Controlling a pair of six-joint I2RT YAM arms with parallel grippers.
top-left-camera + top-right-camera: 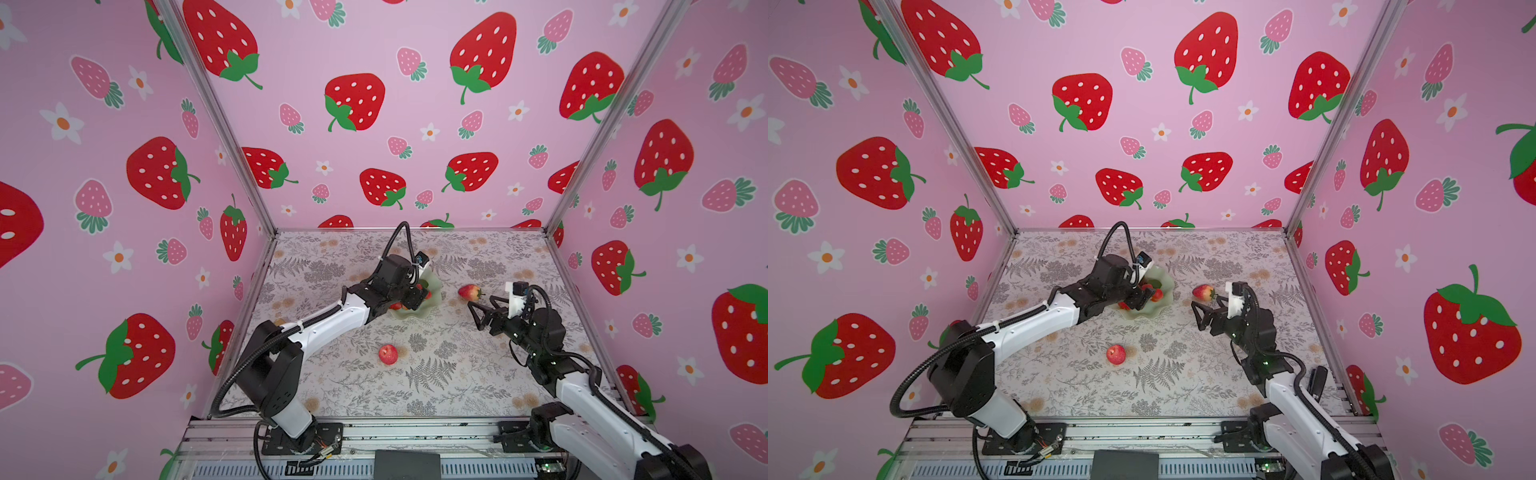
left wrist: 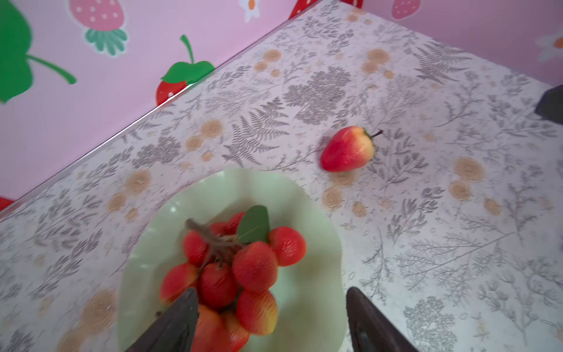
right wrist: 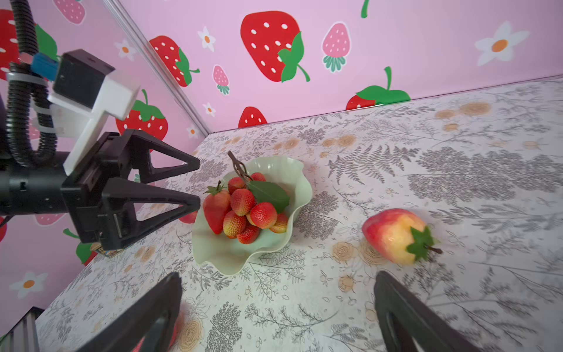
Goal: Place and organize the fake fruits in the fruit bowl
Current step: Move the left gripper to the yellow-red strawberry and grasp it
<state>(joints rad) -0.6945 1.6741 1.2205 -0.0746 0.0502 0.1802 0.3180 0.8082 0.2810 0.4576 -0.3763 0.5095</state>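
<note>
The pale green fruit bowl (image 1: 434, 286) (image 3: 285, 170) stands mid-table. In it lie a cluster of red berries (image 2: 254, 266) (image 3: 243, 202) with a dark stem and leaf, and a strawberry (image 3: 215, 210). My left gripper (image 2: 272, 292) (image 3: 198, 181) hovers open over the bowl, one finger beside the cluster, gripping nothing. A second strawberry (image 1: 469, 292) (image 3: 393, 234) lies on the table right of the bowl. My right gripper (image 1: 479, 301) (image 3: 278, 277) is open and empty just in front of it. A red-yellow apple (image 1: 388, 354) (image 1: 1116, 354) rests nearer the front.
Pink strawberry-print walls close in the table (image 1: 457, 374) at the back and both sides. A small gold-coloured thing (image 3: 106, 252) peeks out under the left arm near the left wall. A metal rail runs along the front edge.
</note>
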